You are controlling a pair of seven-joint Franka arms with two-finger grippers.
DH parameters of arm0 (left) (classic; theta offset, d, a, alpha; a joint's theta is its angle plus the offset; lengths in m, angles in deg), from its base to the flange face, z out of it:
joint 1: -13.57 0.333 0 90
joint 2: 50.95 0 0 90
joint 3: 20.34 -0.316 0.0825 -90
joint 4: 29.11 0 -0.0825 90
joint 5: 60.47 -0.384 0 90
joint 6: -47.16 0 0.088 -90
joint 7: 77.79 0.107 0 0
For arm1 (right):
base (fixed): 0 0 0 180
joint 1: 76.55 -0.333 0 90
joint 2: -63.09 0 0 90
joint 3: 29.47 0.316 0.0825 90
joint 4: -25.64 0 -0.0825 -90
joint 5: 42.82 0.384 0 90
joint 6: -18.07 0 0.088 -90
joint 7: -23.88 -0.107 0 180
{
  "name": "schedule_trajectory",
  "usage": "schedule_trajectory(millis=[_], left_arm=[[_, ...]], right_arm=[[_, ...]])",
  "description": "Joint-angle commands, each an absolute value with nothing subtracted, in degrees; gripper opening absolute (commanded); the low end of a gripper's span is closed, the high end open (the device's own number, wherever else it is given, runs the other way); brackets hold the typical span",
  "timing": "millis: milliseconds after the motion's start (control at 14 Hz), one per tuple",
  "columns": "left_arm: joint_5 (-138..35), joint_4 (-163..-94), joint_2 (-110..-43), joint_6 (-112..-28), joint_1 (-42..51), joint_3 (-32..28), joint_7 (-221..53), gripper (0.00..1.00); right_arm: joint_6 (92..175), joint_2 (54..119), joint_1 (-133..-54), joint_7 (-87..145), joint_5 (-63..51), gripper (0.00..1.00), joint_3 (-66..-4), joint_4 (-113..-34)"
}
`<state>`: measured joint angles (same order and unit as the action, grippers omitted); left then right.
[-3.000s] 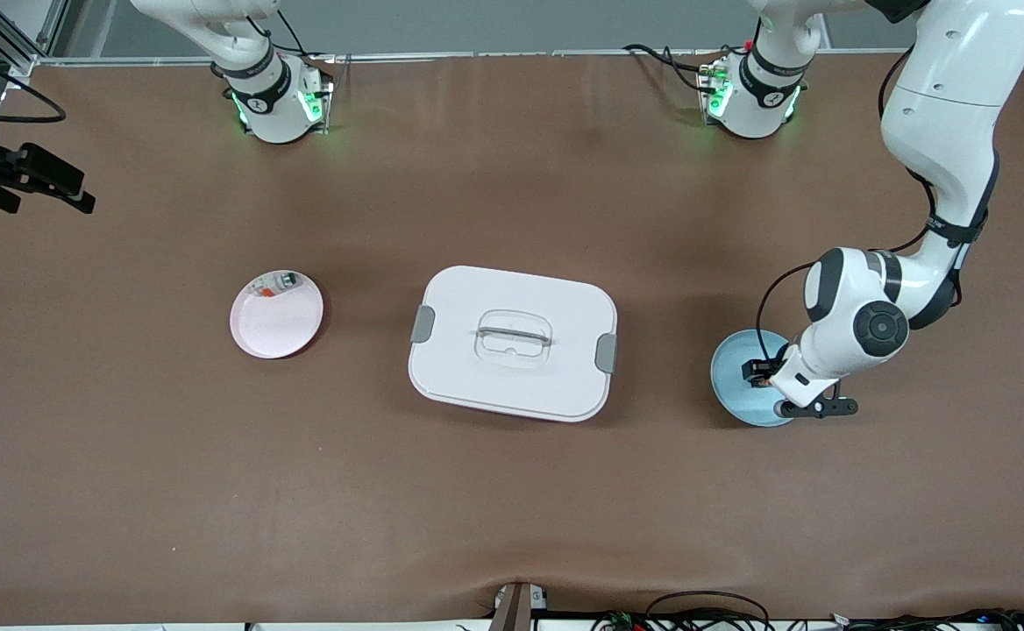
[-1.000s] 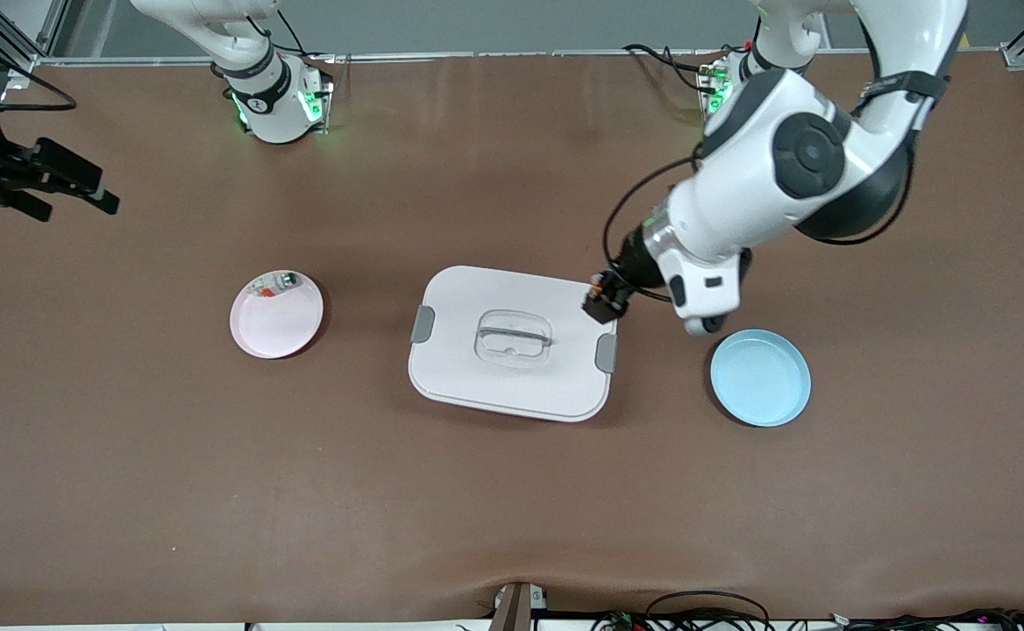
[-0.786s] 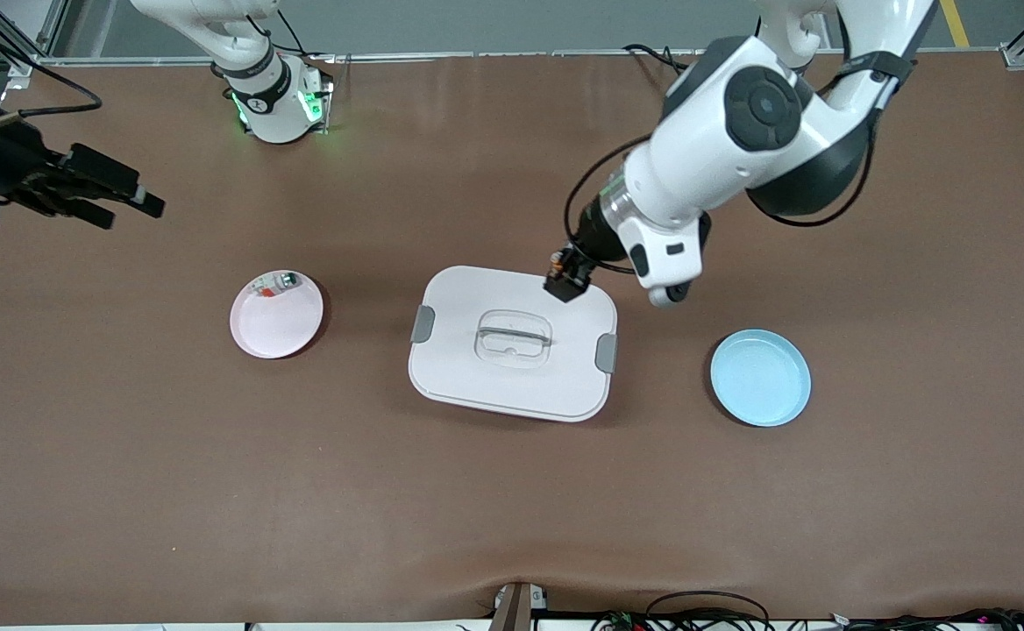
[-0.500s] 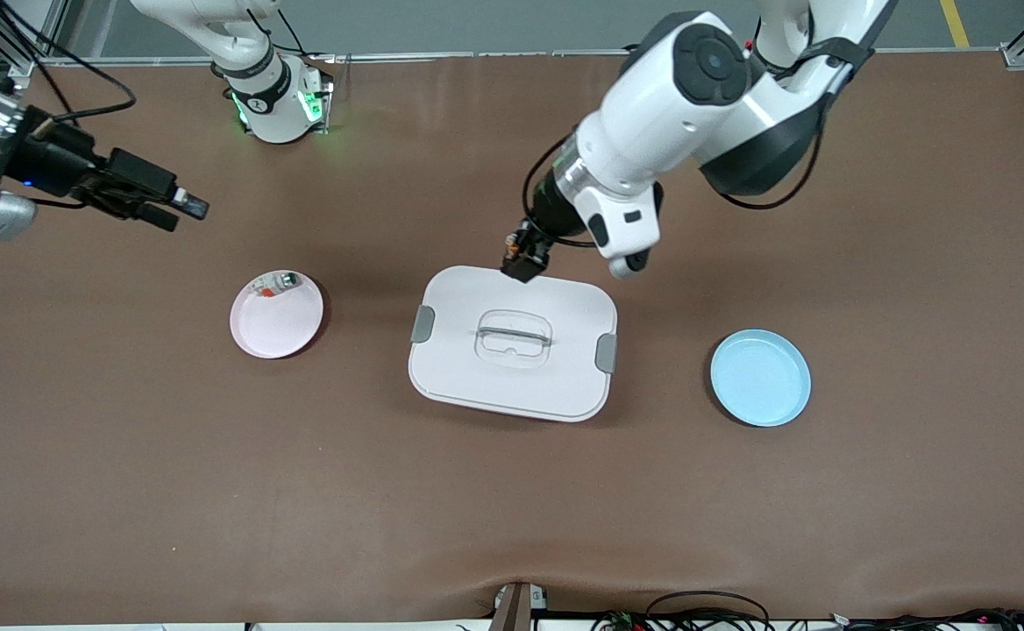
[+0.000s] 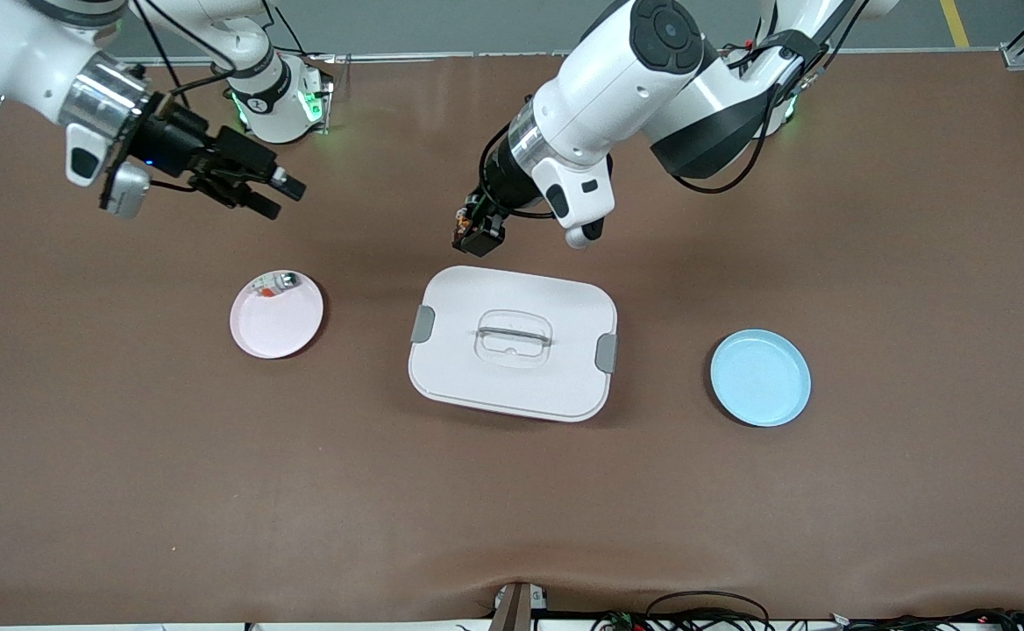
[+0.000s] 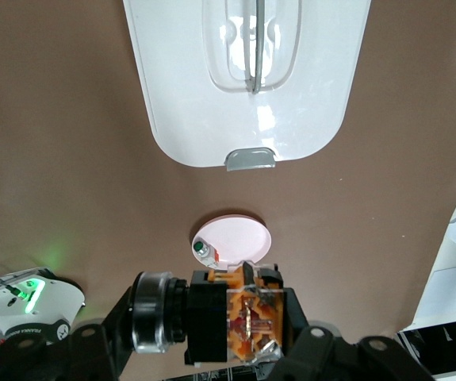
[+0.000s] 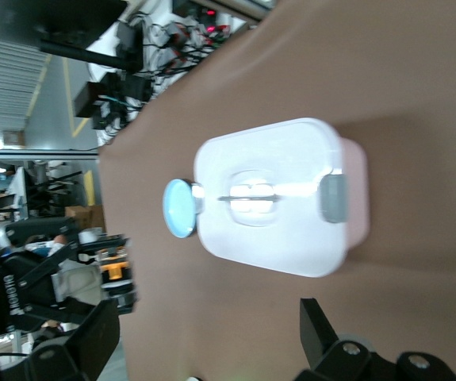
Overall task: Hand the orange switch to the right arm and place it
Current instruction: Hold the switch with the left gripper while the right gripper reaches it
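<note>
Left gripper [image 5: 477,235], fingers clamped on the orange switch [image 6: 239,321], a tiny black block with an orange face showing metal contacts, aloft over bare table just past the white lidded box [image 5: 512,342]; right gripper [image 5: 253,188], fingers spread wide, over table near pink plate [image 5: 276,314]; no legible writing.
</note>
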<state>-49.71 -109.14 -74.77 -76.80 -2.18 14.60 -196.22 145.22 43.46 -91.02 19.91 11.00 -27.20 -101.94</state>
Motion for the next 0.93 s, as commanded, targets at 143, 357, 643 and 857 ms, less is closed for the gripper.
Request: schedule_trajectory(millis=[143, 357, 643, 857], left_arm=[[-48.6, -106.8, -75.8, -78.0, -3.1, 14.6, -198.5, 0.0], [-48.6, -106.7, -75.8, -78.1, -3.8, 14.7, -198.7, 0.0], [-48.6, -106.7, -76.5, -79.2, -5.2, 14.6, -198.9, 0.0], [-48.6, -106.7, -76.6, -79.2, -5.5, 14.6, -198.9, 0.0]], right_arm=[[150.9, 46.4, -98.9, 20.3, 16.6, 1.0, -27.7, -102.2], [151.5, 52.2, -101.9, 20.8, 15.9, 1.0, -27.7, -97.7], [153.0, 56.4, -103.4, 18.4, 16.0, 1.0, -27.7, -93.6], [153.2, 56.7, -104.3, 18.2, 16.0, 1.0, -27.7, -93.5]])
